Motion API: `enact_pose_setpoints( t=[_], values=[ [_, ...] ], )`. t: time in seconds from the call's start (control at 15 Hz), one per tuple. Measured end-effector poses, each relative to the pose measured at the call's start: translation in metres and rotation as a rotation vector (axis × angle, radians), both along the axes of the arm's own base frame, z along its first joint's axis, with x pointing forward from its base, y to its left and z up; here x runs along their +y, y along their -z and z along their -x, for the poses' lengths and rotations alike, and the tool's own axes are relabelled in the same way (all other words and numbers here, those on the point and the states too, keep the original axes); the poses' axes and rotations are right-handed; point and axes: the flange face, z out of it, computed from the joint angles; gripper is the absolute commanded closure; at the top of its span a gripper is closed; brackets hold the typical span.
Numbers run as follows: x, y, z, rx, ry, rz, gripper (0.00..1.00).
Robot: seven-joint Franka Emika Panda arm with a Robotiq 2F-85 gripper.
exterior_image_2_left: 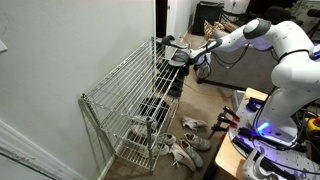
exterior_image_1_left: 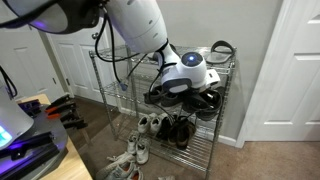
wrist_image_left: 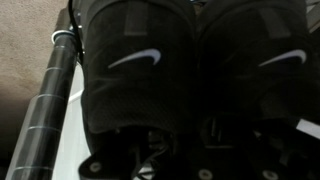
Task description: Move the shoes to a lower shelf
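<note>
The shoes (wrist_image_left: 150, 60) are a black pair with white swooshes, side by side and filling the wrist view. In an exterior view they (exterior_image_1_left: 186, 94) lie at the middle wire tier of the chrome rack. My gripper (exterior_image_1_left: 188, 80) hangs at the end of the white wrist, right over them and under the top tier. Seen from the rack's side, the gripper (exterior_image_2_left: 183, 57) reaches into the rack's front at the dark shoes (exterior_image_2_left: 176, 66). My fingers are lost in the dark against the shoes, so their stance and any hold are unclear.
A chrome rack post (wrist_image_left: 48, 95) runs down the left of the wrist view. Dark footwear (exterior_image_1_left: 220, 49) sits on the top tier and more shoes (exterior_image_1_left: 172, 126) on the bottom tier. White sneakers (exterior_image_1_left: 133, 152) lie on the carpet in front. A closed white door (exterior_image_1_left: 292, 70) stands beside the rack.
</note>
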Motion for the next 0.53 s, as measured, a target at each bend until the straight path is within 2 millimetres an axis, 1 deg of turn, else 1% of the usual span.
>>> enact_pose_setpoints(
  t=[0.13,0.2,0.33,0.4,0.47,0.53],
  values=[
    [-0.0007,0.0041,0.0021,0.005,0.002,-0.001,0.32],
    [-0.0013,0.0039,0.0022,0.004,0.003,-0.001,0.25],
    [-0.0026,0.0029,0.0018,0.002,0.006,0.001,0.14],
    [-0.0034,0.0025,0.0020,0.000,0.007,0.001,0.07],
    [-0.0046,0.0017,0.0023,-0.002,0.010,0.001,0.02],
    [-0.0062,0.0006,0.0025,-0.005,0.012,0.001,0.00]
  ],
)
